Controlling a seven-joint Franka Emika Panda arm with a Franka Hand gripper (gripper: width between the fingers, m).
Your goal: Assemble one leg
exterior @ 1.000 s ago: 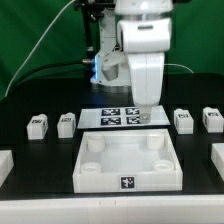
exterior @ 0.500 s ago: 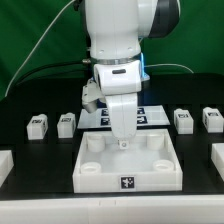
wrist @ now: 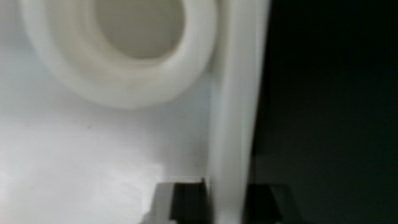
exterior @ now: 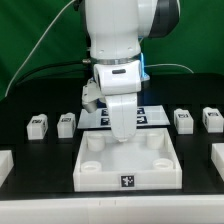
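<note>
Although the end effector point(exterior: 121, 136) hangs low over the back wall of the tray point(exterior: 128, 180), I cannot tell whether it is parted or clenched. The nearest leg point(exterior: 66, 123) lies on the surface point(exterior: 40, 150), near the tray on the exterior view's left. Best to hold the tray by its back wall between the fingers and move the tray first.
</note>
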